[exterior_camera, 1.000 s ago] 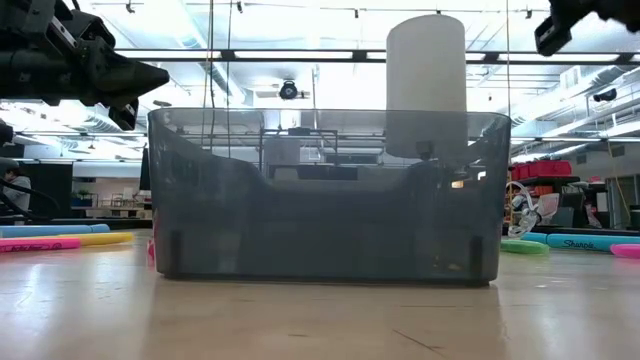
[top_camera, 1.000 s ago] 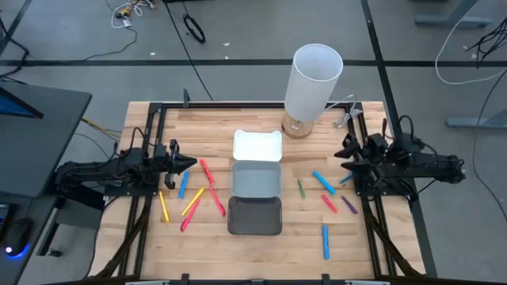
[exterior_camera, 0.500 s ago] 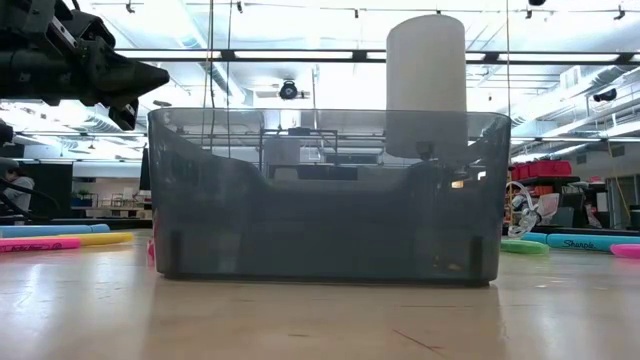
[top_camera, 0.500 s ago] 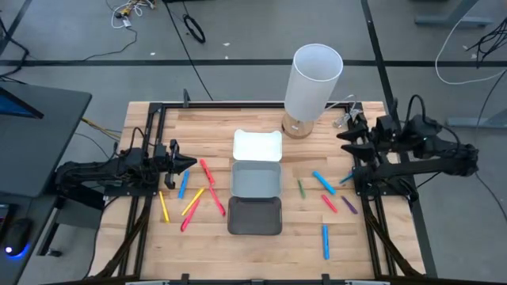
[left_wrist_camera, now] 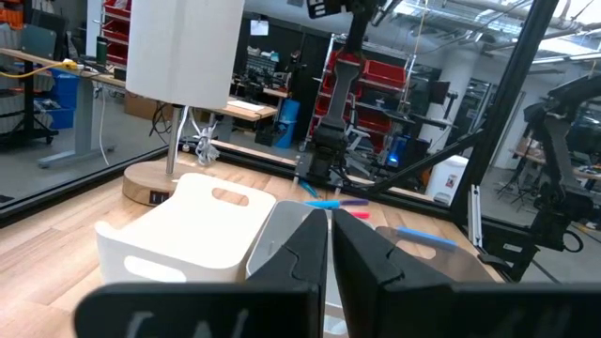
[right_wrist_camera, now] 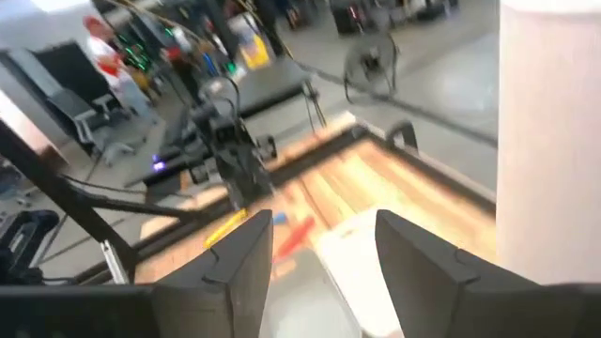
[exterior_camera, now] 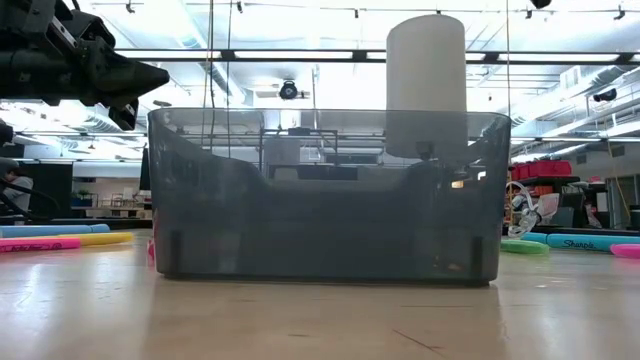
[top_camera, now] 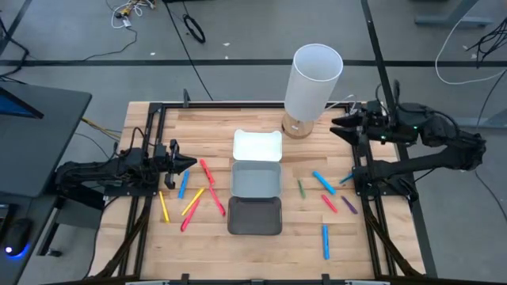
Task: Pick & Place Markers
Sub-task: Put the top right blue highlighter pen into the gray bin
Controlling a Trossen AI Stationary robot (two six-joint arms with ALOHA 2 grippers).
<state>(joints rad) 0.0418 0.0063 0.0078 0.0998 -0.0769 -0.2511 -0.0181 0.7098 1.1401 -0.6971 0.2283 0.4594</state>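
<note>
**Workshop room, wooden table, markers lying loose**

Workshop shelves surround the wooden table (top_camera: 261, 127). Markers (top_camera: 194, 199) lie left and right of the grey tray (top_camera: 255, 179). Left gripper (top_camera: 188, 163), left of it, is closed, empty; right gripper (top_camera: 339, 125) stands apart, empty.

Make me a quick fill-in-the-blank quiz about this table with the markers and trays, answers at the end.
1. The three trays lie in a row; the one nearest the lamp is ____.
2. The left gripper has its fingers ____.
3. The lone marker nearest the table's front edge is ____.

Answers: white; shut; blue
</note>
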